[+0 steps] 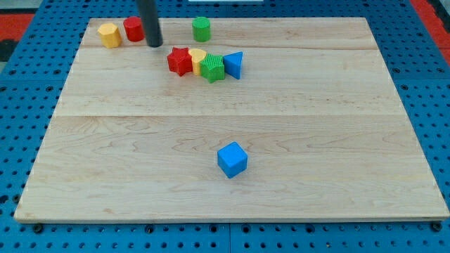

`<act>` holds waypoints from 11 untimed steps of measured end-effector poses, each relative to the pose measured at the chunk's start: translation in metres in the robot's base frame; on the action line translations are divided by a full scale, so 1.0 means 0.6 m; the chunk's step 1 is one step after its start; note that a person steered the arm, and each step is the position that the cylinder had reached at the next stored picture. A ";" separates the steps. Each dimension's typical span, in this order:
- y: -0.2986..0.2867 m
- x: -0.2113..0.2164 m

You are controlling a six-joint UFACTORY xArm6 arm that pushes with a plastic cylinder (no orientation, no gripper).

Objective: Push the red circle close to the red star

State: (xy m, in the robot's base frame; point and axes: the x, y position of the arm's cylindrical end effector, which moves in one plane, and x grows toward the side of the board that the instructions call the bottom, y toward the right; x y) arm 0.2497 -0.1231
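The red circle (133, 29) stands near the board's top left, next to a yellow block (109, 34) on its left. My tip (154, 43) rests just to the right of the red circle, touching or nearly touching it. The red star (180, 61) lies below and to the right of my tip, at the left end of a tight row with a yellow block (197, 56), a green star-like block (212, 68) and a blue triangle (234, 65).
A green circle (201, 29) stands near the top edge, right of my tip. A blue cube (232, 159) lies alone toward the view's bottom centre. The wooden board (316, 105) sits on a blue pegboard.
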 end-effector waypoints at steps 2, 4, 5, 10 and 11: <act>-0.009 -0.097; -0.168 -0.097; -0.157 -0.087; 0.024 0.043; 0.025 0.044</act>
